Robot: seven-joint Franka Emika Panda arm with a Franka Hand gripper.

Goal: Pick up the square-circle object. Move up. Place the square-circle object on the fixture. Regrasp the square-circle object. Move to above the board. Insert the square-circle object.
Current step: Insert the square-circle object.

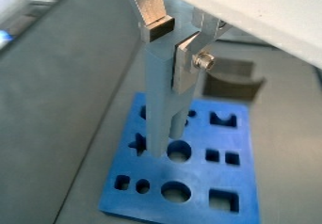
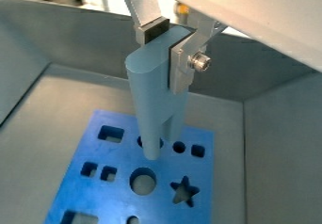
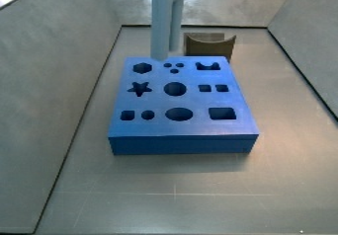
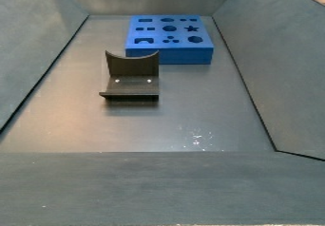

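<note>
gripper [image 2: 170,41] clamping upright square-circle object [image 2: 153,96], above board [image 2: 126,176]

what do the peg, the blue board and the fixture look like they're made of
The square-circle object, clamped upright in the gripper above the board: likely matte plastic, pale blue-grey with no glare. The board: probably plastic or dense foam, uniformly blue with crisp cut-outs. The fixture: dark brown and dull, possibly printed plastic; material is unclear.
</note>
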